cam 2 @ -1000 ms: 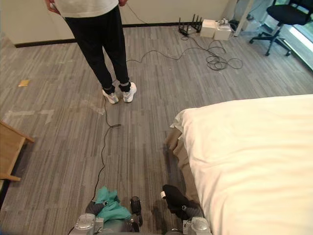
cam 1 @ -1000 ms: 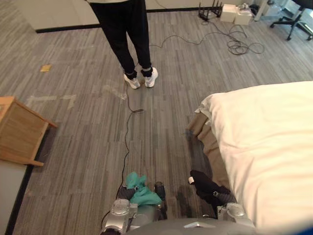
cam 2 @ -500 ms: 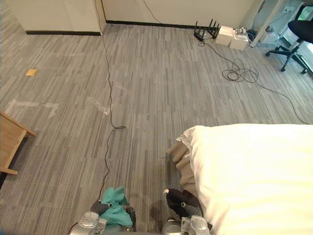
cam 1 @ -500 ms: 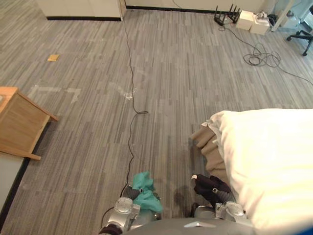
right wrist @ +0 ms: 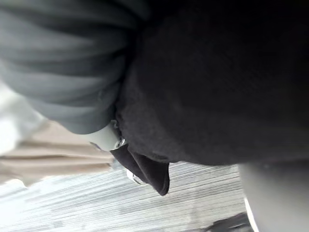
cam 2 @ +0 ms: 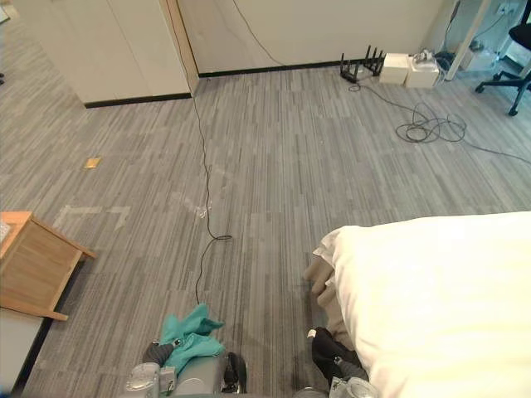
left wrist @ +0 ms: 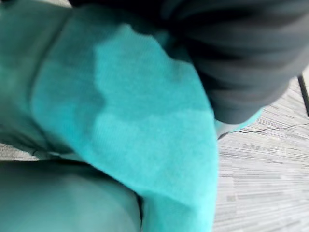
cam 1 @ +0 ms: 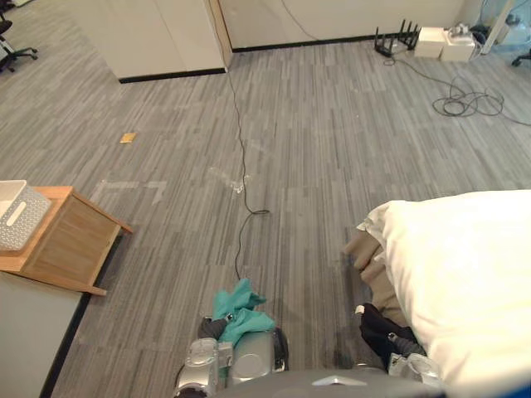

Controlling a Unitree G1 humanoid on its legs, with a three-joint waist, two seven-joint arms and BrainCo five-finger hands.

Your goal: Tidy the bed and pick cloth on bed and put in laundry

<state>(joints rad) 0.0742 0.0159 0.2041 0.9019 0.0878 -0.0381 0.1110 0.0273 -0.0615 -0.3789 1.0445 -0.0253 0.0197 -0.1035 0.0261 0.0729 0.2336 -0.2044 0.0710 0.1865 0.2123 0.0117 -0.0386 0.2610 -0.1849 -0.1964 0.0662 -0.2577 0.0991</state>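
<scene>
A bunched teal cloth [cam 1: 239,308] sits in my left hand [cam 1: 212,327] at the bottom of the eye views, held off the floor; the same teal cloth [left wrist: 120,121] lies against the hand's dark cover [left wrist: 241,58] in the left wrist view. My right hand [cam 1: 406,343] grips a black cloth [cam 1: 378,327] close to the bed's near corner, and that black cloth [right wrist: 217,87] shows beside the ribbed cover [right wrist: 63,72]. The bed [cam 1: 465,274], under a smooth white cover, stands at the right.
A low wooden table [cam 1: 70,242] at the left carries a white basket [cam 1: 20,215]. A thin cable [cam 1: 242,166] runs across the grey floor. A router and white boxes [cam 1: 419,39] with coiled cables [cam 1: 465,104] lie far right. A beige bed skirt [cam 1: 369,259] hangs at the bed corner.
The camera has swung left: the person seen a second ago is out of frame, and the wooden table with its basket has come further in. Both cloths stay in my hands.
</scene>
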